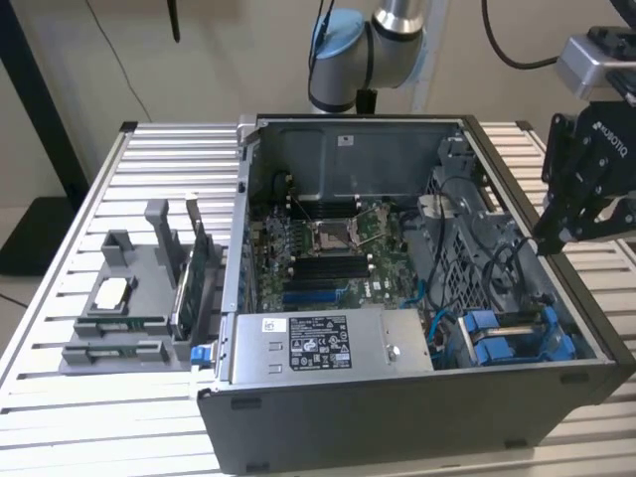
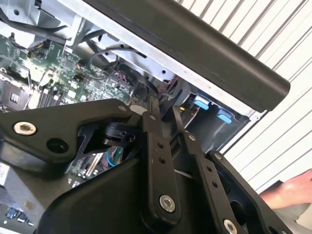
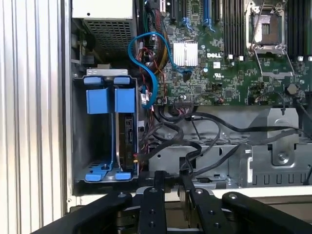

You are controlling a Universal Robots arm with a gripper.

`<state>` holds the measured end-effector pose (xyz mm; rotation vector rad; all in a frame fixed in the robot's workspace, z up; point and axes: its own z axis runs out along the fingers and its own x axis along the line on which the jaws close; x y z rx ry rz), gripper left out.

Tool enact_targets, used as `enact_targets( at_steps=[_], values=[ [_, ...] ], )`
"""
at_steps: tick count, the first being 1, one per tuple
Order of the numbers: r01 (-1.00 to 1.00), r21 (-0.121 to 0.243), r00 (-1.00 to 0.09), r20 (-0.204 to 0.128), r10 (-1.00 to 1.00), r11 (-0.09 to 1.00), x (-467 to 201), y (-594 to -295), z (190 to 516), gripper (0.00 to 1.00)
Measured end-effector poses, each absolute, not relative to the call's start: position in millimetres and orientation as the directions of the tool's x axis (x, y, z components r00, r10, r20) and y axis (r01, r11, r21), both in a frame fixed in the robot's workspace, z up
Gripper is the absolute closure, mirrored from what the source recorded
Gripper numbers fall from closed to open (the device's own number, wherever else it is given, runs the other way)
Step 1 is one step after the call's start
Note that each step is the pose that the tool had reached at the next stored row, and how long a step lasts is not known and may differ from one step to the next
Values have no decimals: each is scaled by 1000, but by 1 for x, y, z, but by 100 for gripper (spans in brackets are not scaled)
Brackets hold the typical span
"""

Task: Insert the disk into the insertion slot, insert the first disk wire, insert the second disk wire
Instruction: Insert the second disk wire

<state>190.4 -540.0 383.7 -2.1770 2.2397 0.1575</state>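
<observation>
Robot at work on an open computer case (image 1: 397, 417): the gripper (image 3: 171, 177) hovers at the case's edge, its fingers (image 3: 157, 195) a narrow gap apart with nothing seen between them, close to a tangle of black cables (image 3: 214, 124). The disk (image 3: 129, 141) stands edge-on in the insertion slot (image 3: 80, 136) of the grey drive cage, beside a second blue carrier (image 3: 97, 100). A blue cable (image 3: 155, 90) loops beside the motherboard (image 3: 219, 63).

Two blue carriers (image 3: 97, 101) (image 3: 125, 100) (one pincer (image 3: 171, 176)).
</observation>
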Motion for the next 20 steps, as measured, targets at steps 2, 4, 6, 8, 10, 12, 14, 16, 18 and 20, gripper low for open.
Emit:
enact_targets(
  at_steps=[2, 4, 6, 8, 10, 12, 14, 16, 18, 20],
  values=[
    [-997, 70, -32, -84, -996, 26, 190, -541, 383, 73],
    [-997, 73, -32, -85, -996, 26, 190, -542, 383, 73],
    [-997, 73, -32, -87, -996, 25, 191, -542, 383, 75],
    [-997, 73, -32, -88, -996, 25, 191, -542, 383, 82],
    [-997, 73, -32, -88, -996, 25, 191, -542, 383, 82],
    [-997, 73, -32, -88, -996, 25, 191, -542, 383, 82],
    [-997, 73, -32, -89, -996, 25, 191, -542, 383, 84],
    [-997, 73, -32, -89, -996, 25, 190, -542, 383, 84],
    [-997, 73, -32, -88, -996, 25, 190, -542, 384, 84],
    [-997, 73, -32, -89, -996, 25, 189, -542, 385, 84]
  ],
)
